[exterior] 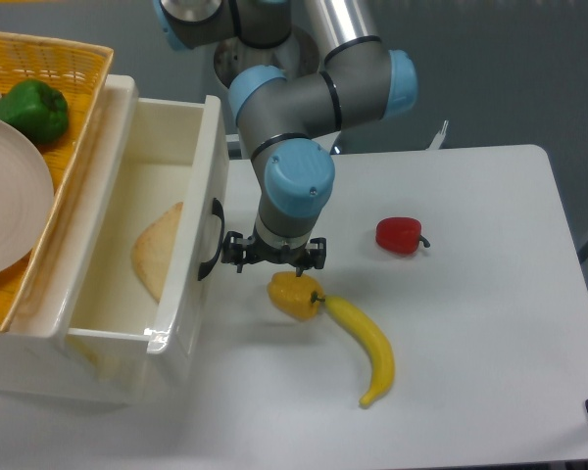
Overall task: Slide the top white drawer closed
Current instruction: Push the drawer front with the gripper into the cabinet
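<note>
The top white drawer of the white cabinet stands pulled out to the right, wide open. Its curved black handle is on the front panel, which faces right. A flat tan piece of food lies inside it. My gripper points down at the table just right of the drawer front. Its black fingers are spread to either side, with nothing between them. The left finger is close beside the handle; I cannot tell whether it touches. The lower drawer is hidden.
A yellow pepper lies right below the gripper, touching a banana. A red pepper lies further right. A wicker basket on top of the cabinet holds a green pepper and a white plate.
</note>
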{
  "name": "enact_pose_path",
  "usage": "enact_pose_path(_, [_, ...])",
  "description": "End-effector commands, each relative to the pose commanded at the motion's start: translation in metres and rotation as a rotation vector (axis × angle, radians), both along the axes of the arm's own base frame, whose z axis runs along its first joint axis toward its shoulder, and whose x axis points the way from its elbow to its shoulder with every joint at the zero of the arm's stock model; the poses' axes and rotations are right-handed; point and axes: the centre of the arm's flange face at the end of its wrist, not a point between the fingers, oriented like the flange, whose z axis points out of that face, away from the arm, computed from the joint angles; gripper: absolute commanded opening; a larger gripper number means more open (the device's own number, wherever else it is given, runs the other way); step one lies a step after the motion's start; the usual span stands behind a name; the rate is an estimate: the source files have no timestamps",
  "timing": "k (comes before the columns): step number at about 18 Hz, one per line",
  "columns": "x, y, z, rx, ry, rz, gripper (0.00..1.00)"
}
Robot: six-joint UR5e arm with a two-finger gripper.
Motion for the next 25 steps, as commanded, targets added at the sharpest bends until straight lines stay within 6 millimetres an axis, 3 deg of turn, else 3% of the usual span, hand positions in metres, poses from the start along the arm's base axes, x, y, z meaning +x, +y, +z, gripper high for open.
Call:
enact_pose_path(16, [0.057,0.035,0.008,0.013,0.022,-0.108,1.0])
enact_pose_path(25, [0.061,0.037,0.009,0.014,0.023,-0.117,1.0])
